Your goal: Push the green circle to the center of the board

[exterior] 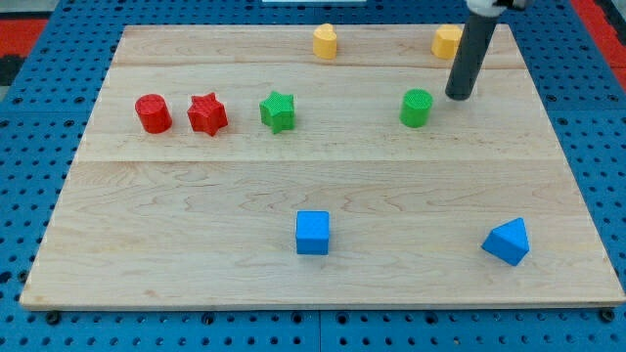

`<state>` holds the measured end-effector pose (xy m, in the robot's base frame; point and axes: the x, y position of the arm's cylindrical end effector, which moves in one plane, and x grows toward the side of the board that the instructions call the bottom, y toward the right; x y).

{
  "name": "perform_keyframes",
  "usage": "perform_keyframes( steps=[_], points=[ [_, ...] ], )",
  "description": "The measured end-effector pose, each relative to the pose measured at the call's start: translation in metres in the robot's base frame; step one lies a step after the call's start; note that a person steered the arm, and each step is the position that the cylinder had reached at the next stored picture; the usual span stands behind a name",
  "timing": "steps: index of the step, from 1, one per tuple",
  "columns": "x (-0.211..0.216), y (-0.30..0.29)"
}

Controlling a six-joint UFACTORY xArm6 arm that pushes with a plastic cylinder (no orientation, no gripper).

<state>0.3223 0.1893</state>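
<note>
Tip [458,97] of rod, no jaws, just right of upright green circle [416,108], apart.

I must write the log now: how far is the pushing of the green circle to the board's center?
Done: nothing; the green round block sits toward the wooden board's upper right. In hand: my tip stands just right of it, apparently not touching. Left: pushing it left and down to the center.

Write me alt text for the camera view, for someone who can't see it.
My tip sits just to the view's right of the green circle, slightly apart, on a wooden board. Left of it in a row are a green star, red star and red circle; two yellow blocks sit along the top, two blue ones near the bottom.
</note>
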Motion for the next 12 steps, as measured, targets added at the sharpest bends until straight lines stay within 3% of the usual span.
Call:
perform_keyframes(
  steps=[1,3,7,8,10,12],
  points=[
    [-0.006,-0.006],
    [0.027,-0.001],
    [0.031,-0.074],
    [0.033,-0.074],
    [0.068,-0.019],
    [0.070,-0.075]
  ],
)
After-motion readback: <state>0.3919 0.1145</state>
